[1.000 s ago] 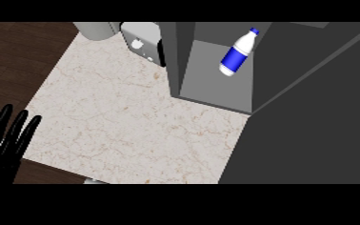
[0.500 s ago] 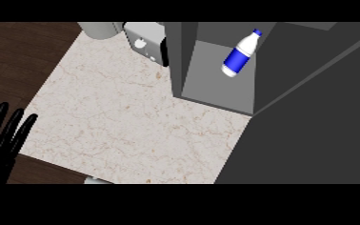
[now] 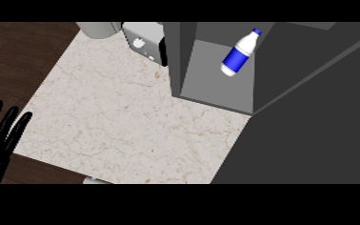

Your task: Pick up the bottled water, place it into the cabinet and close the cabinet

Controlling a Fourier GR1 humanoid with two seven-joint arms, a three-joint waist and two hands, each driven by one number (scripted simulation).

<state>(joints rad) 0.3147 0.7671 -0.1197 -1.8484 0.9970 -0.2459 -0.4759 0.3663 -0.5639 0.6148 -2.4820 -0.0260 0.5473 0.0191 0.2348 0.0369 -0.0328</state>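
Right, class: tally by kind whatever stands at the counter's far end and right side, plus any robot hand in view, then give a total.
bottle: 1
cabinet: 1
grey canister: 1
white appliance: 1
left hand: 1
Total: 5

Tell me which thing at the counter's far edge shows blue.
The bottled water, inside the cabinet; the canister and appliance left of it are grey.
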